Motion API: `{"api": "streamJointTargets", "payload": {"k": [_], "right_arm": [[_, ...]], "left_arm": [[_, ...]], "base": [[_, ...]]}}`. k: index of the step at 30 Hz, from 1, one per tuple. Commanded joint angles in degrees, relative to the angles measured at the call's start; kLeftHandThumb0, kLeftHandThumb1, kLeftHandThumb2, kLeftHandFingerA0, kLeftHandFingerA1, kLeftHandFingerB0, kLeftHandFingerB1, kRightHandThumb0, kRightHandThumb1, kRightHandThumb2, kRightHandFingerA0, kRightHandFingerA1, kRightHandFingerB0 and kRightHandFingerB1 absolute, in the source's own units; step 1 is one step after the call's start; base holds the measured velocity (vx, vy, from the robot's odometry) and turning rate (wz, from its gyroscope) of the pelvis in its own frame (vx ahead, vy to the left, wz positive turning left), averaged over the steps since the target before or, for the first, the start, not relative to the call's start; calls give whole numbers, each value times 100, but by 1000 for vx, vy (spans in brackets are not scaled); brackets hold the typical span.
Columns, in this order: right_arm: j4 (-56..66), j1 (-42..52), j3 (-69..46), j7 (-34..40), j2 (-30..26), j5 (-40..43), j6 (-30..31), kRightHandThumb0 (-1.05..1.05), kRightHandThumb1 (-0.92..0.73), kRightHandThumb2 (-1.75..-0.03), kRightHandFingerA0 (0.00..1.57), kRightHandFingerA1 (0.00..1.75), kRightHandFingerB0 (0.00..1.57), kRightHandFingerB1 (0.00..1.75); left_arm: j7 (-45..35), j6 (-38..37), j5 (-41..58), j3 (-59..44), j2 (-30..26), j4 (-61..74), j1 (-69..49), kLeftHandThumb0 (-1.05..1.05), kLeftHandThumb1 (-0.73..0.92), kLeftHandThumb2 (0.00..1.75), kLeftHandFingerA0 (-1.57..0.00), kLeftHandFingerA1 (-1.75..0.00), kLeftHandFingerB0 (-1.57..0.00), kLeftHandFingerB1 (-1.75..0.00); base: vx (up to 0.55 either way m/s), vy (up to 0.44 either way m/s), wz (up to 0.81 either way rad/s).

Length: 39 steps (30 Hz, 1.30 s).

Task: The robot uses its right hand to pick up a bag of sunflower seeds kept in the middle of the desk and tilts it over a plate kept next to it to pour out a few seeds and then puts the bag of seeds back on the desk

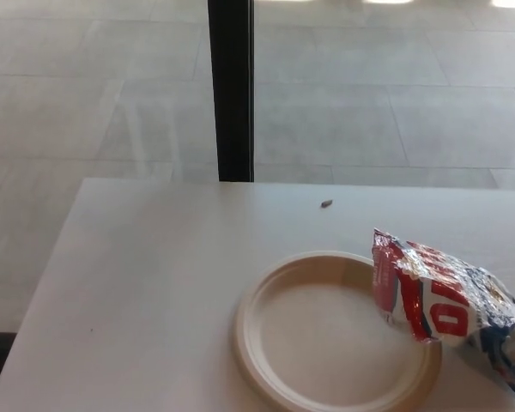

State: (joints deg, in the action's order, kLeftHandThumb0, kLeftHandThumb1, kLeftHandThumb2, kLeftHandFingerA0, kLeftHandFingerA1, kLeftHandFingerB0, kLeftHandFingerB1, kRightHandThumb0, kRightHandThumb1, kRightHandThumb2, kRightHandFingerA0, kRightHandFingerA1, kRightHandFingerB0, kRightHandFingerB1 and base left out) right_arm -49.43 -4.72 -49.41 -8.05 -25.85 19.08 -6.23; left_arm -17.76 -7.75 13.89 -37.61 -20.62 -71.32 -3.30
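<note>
Showing no robot hands, finger state unknowable | seed bag (446, 305) cut off at right, overlapping plate (266, 360) rim | plate empty

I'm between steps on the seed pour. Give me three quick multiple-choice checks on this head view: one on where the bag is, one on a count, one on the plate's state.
1. Where does the bag of sunflower seeds lie?
A. On the plate's right, overlapping its rim
B. At the desk's far left corner
C. On the floor

2. How many loose seeds lie on the desk beyond the plate?
A. None
B. One
C. Five

3. What is the plate's state?
A. Full of seeds
B. Upside down
C. Empty, right way up

Answers: 1 A, the bag's left end covers the plate's right rim. 2 B, a single dark speck lies on the far side. 3 C, its hollow shows bare. Neither hand is in view.
</note>
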Motion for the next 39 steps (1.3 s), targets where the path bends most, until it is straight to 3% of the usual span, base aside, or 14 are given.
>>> {"api": "streamJointTargets", "payload": {"k": [1,4,11,12,14,15,22,25,26,27,33,34,36,39], "right_arm": [[1701,-286,545,-54,-85,78,40,-82,-50,-88,15,59,11,52],[2358,-444,997,-233,-138,-102,20,-82,-53,-89,14,62,8,54],[3697,-508,2329,-644,-318,-711,364,-78,-52,-89,5,38,4,15],[3798,-490,2538,-754,-359,-802,407,-68,-67,-62,8,31,3,18],[3848,-466,2927,-1133,-455,-800,427,-66,-68,-62,7,30,3,18],[3796,-433,3110,-1129,-528,-1049,254,-83,-56,-94,5,42,5,16],[3502,-392,4158,-1430,-935,-1553,207,-92,-57,-94,9,27,8,5],[3347,-360,4469,-1416,-1033,-1663,270,-85,-53,-95,11,48,0,12],[3266,-389,4565,-1434,-1057,-1681,258,-91,-55,-76,8,42,2,14],[3179,-400,4615,-1513,-1069,-1638,239,-84,-51,-95,9,43,0,13],[2864,-512,4848,-1706,-1192,-1715,281,-87,-63,-60,5,39,0,20],[2831,-540,4871,-1721,-1193,-1733,321,-81,-48,-93,6,38,0,16],[2738,-623,4931,-1698,-1192,-1831,347,-81,-48,-93,7,40,0,17],[2518,-781,5061,-1733,-1187,-2007,123,-86,-63,-60,5,40,0,20]], "left_arm": [[-146,-234,230,-40,-145,-92,-5,-72,65,60,-43,-55,-35,-35],[-146,-271,184,13,-152,-63,-42,-72,67,61,-42,-51,-34,-34],[-51,-269,171,29,-151,-107,-36,-71,65,60,-45,-52,-39,-34],[-97,-278,180,27,-152,-99,-60,-71,66,60,-42,-53,-38,-34],[-151,-285,183,46,-150,-67,-79,-71,66,61,-42,-52,-36,-33],[-150,-297,178,54,-150,-69,-80,-72,66,61,-42,-51,-37,-33],[-29,-298,156,115,-174,-101,-45,-72,66,61,-45,-51,-39,-34],[-46,-281,206,98,-146,-112,-43,-71,66,60,-45,-53,-39,-34],[-37,-287,204,107,-145,-114,-36,-72,66,60,-45,-53,-39,-34],[-60,-305,197,121,-146,-108,-42,-73,66,61,-44,-53,-39,-33],[-8,-375,147,227,-168,-138,-11,-74,67,61,-45,-51,-40,-33],[-11,-345,202,198,-164,-148,4,-74,66,60,-45,-51,-41,-33],[-23,-340,222,196,-168,-152,31,-74,65,60,-44,-52,-41,-34],[-31,-365,198,239,-173,-167,32,-74,67,61,-43,-49,-40,-33]], "base": [[0,0,0],[0,0,0],[0,0,0],[0,0,0],[0,0,0],[0,0,0],[0,0,0],[0,0,0],[0,0,0],[0,0,0],[0,0,0],[0,0,0],[0,0,0],[0,0,0]]}}
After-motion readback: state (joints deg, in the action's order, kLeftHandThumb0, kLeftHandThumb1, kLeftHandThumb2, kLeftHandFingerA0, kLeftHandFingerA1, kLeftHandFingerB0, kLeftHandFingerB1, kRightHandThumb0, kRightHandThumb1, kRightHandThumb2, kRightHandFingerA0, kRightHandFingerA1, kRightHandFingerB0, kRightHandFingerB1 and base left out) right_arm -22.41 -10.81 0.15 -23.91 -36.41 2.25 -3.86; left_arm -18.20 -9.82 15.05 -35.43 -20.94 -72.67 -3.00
